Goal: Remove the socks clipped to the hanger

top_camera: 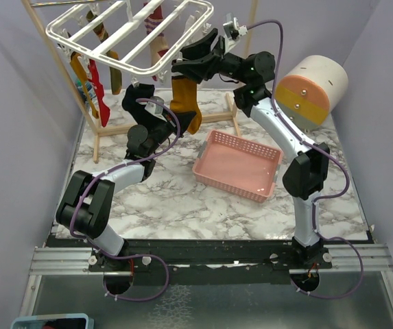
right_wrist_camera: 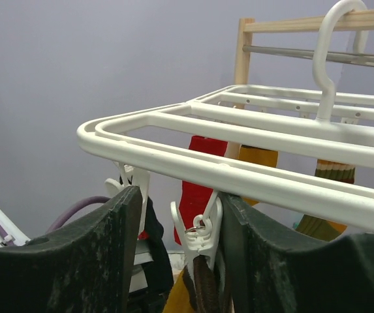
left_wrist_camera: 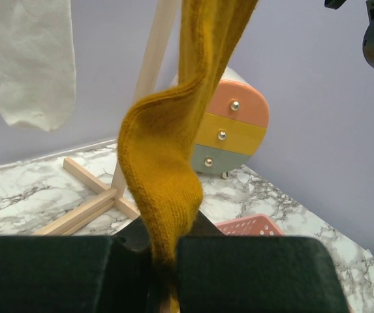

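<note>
The white hanger (top_camera: 131, 31) hangs at the back left, its bars (right_wrist_camera: 239, 173) filling the right wrist view. Several socks dangle from it: red (top_camera: 94, 82), olive (top_camera: 114, 75) and striped (top_camera: 158, 27). A mustard sock (top_camera: 184, 103) hangs from a white clip (right_wrist_camera: 203, 235) by its brown cuff. My left gripper (left_wrist_camera: 164, 274) is shut on the lower end of this mustard sock (left_wrist_camera: 164, 169). My right gripper (right_wrist_camera: 181, 202) stands open around that clip. Its right finger (right_wrist_camera: 271, 261) touches the clip, and its left finger (right_wrist_camera: 102, 254) is a little apart.
A pink basket (top_camera: 237, 164) sits on the marble table right of centre. A wooden pole frame (top_camera: 100, 123) carries the hanger. A round drum with coloured stripes (top_camera: 309, 89) lies at the back right. A white sock (left_wrist_camera: 30, 65) hangs behind the mustard one.
</note>
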`<act>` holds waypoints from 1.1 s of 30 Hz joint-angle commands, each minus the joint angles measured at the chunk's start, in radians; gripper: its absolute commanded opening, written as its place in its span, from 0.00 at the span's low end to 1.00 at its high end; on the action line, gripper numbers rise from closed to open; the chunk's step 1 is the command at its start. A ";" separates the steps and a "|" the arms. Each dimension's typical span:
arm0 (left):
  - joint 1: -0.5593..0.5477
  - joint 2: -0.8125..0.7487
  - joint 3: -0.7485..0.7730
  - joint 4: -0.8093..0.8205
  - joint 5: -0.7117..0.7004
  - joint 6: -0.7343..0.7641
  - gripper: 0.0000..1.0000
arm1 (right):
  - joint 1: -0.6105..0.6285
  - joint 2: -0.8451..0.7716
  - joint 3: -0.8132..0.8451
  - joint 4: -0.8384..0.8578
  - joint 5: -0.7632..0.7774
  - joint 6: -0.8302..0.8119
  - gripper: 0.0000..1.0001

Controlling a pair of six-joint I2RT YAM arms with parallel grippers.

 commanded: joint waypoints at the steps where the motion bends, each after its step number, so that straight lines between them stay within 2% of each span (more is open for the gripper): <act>1: 0.004 -0.028 -0.010 -0.003 0.029 -0.010 0.00 | -0.007 -0.016 0.045 -0.020 0.004 -0.006 0.54; 8: 0.004 -0.030 -0.015 -0.005 0.028 -0.007 0.00 | -0.007 -0.013 0.046 -0.028 0.002 -0.003 0.43; 9: 0.004 -0.031 -0.015 -0.005 0.028 -0.007 0.00 | -0.007 -0.011 0.049 -0.034 0.000 -0.006 0.38; 11: 0.004 -0.030 -0.014 -0.005 0.029 -0.007 0.00 | -0.007 -0.006 0.065 -0.067 0.002 -0.015 0.04; 13: 0.004 -0.029 -0.014 -0.004 0.029 -0.008 0.00 | -0.007 -0.009 0.059 -0.070 0.002 -0.017 0.01; 21: 0.004 -0.026 -0.017 -0.005 0.031 -0.008 0.00 | -0.007 -0.019 0.032 -0.066 0.004 -0.021 0.01; 22: 0.004 -0.025 -0.014 -0.004 0.035 -0.008 0.00 | -0.007 -0.018 0.037 -0.084 0.005 -0.024 0.03; 23: 0.004 -0.025 -0.010 -0.006 0.041 -0.008 0.00 | -0.007 -0.021 0.040 -0.093 0.008 -0.026 0.21; 25: 0.004 -0.021 0.003 -0.009 0.056 -0.012 0.00 | -0.007 -0.030 0.020 -0.083 0.009 -0.023 0.63; 26: 0.004 -0.018 0.011 -0.012 0.067 -0.015 0.00 | -0.007 -0.038 0.010 -0.087 0.011 -0.024 0.90; 27: 0.004 -0.015 0.018 -0.014 0.081 -0.019 0.00 | -0.007 -0.044 0.001 -0.095 0.015 -0.028 0.99; 33: -0.028 0.007 0.055 -0.035 0.132 -0.026 0.00 | -0.007 -0.170 -0.207 -0.097 0.058 -0.069 1.00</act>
